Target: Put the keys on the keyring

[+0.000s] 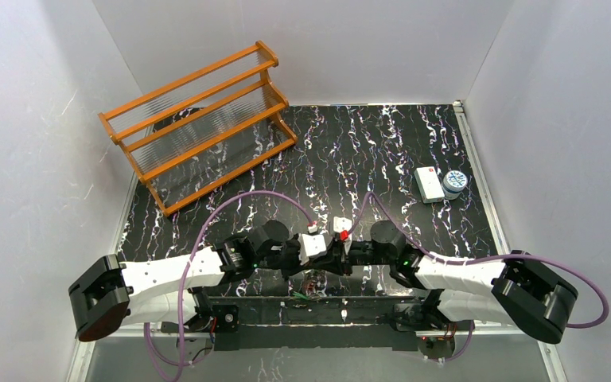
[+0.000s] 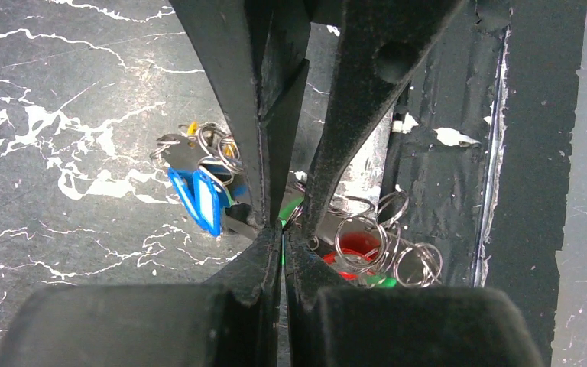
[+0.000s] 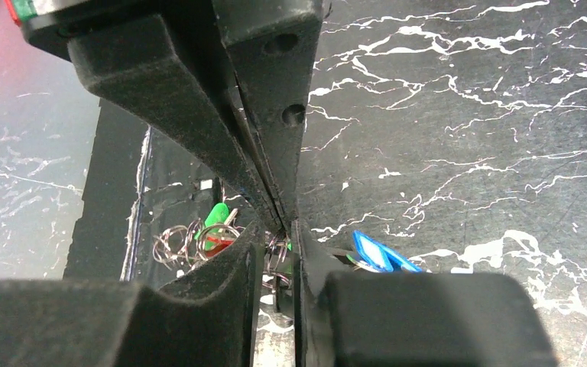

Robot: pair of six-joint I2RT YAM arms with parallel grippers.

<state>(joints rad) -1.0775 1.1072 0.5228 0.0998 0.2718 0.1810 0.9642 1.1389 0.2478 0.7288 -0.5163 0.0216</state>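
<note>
So the counter [image 1: 382, 151] is black with white marble-type veining, walled in by pale panels on three sides. Using the orange wooden rack [image 1: 199, 123] as the reference: it sits at the far left corner, angled, with ribbed clear shelves. Way off to its right, near the right edge, there's a white rectangular box [image 1: 429, 184] and a small round blue-and-white container [image 1: 454, 184] touching or just beside it. Nearer than the rack, down at the front edge by a strip of dark tape, the keys [image 2: 206, 195] lie in a heap: blue, green, red and yellow tags tangled with a bunch of small metal split rings [image 2: 367, 237].
</note>
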